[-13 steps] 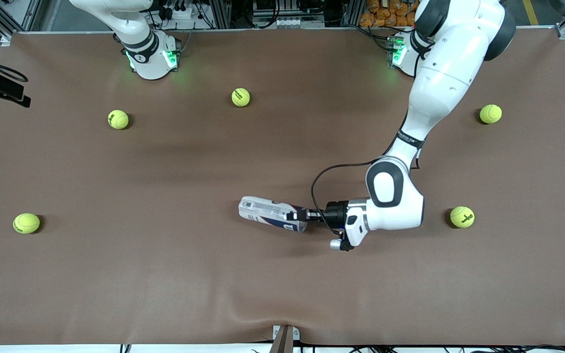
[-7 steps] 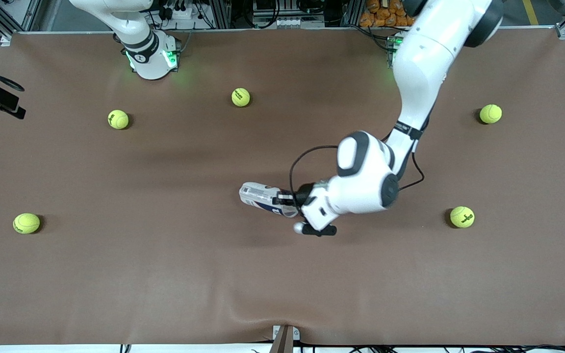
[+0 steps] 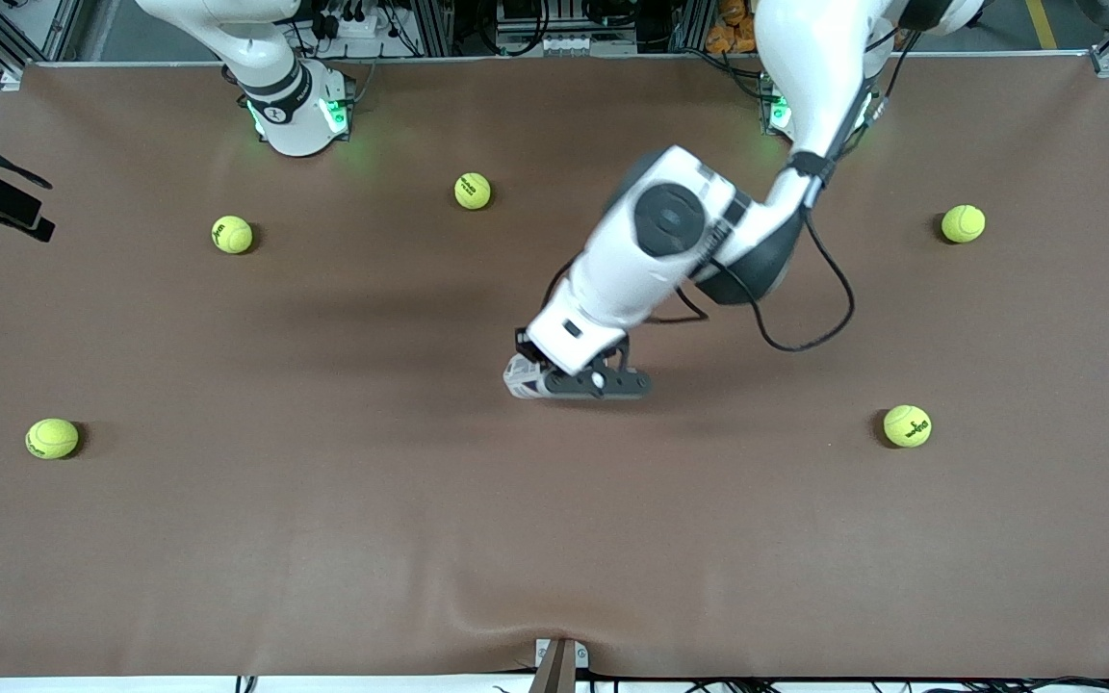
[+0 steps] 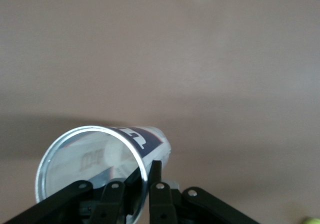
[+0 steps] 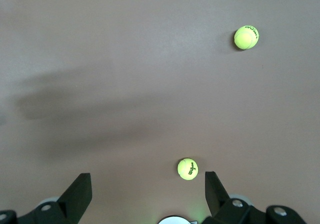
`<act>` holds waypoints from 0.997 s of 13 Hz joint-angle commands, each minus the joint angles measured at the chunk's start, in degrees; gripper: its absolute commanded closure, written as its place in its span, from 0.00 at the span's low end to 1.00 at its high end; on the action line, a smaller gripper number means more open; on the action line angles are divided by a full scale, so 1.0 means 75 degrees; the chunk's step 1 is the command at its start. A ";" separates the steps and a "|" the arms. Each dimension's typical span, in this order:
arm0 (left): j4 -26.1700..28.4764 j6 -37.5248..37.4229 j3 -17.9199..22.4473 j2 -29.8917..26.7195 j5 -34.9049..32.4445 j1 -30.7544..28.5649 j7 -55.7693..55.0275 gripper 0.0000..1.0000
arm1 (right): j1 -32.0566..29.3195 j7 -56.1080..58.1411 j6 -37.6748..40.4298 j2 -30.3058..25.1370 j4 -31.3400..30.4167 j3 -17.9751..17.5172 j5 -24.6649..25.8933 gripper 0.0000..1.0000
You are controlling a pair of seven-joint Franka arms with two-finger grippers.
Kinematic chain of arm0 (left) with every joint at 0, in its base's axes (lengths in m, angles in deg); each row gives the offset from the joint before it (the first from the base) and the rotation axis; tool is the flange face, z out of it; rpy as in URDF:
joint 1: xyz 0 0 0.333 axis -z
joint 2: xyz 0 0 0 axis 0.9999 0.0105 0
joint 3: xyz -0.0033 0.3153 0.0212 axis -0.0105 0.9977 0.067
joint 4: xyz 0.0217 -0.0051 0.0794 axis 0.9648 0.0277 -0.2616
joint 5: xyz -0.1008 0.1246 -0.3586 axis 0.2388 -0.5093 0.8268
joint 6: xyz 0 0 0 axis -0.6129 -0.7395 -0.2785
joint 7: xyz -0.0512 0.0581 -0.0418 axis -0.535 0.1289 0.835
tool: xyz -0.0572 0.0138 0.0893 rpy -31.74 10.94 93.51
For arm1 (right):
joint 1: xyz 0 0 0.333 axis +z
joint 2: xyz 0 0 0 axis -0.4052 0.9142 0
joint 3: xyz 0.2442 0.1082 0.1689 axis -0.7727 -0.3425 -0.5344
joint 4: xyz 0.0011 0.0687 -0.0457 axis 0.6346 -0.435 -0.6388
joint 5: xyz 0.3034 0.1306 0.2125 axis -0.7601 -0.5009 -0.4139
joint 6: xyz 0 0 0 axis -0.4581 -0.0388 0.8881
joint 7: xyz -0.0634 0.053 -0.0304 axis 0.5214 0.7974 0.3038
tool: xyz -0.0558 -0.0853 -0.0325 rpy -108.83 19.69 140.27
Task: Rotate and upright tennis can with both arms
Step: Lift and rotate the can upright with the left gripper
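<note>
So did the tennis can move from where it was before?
Yes. The left gripper, its fingers shut on the tennis can rim, has tipped the can up; it now shows shorter, slightly closer to the ball between the bases.

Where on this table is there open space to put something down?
The brown table is bare along the front camera's edge, below the line between the two nearest tennis balls. The middle is crowded: the left gripper holds the tennis can there.

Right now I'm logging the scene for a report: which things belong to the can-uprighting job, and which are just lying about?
In the job:
- tennis can, held at its open rim
- left end effector, shut on the can's rim, mid-table
- right end effector, open, waiting above the table

Lying about:
- five tennis balls, scattered over the brown table
</note>
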State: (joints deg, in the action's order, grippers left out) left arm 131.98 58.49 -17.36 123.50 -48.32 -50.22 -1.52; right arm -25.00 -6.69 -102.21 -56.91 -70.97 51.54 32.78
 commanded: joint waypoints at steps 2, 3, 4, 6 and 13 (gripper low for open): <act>0.0143 -0.0835 0.0264 -0.0302 -0.1044 0.0564 -0.0869 1.00 | 0.0041 -0.0139 0.0047 0.0012 0.0008 -0.0010 0.0007 0.00; 0.0143 -0.1011 0.0311 -0.0361 -0.1103 0.0704 -0.0927 1.00 | 0.0041 -0.0115 0.0058 0.0013 0.0008 -0.0010 0.0007 0.00; 0.0143 -0.1164 0.0521 -0.0396 -0.1278 0.0949 -0.1114 1.00 | 0.0030 -0.0092 0.0151 0.0013 0.0008 -0.0010 0.0007 0.00; 0.0143 -0.1399 0.1164 -0.0315 -0.1548 0.1698 -0.1349 1.00 | 0.0029 -0.0092 0.0152 0.0013 0.0020 -0.0010 0.0007 0.00; 0.0155 -0.1376 0.2058 0.0083 -0.1549 0.2674 -0.1617 1.00 | 0.0018 -0.0092 0.0164 0.0001 0.0020 -0.0010 0.0007 0.00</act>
State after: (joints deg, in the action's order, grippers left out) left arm 133.17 48.53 -2.79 123.76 -58.43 -31.33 -11.25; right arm -24.98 -6.70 -101.49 -56.85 -71.01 51.53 32.78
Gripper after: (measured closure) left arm 0.943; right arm 0.000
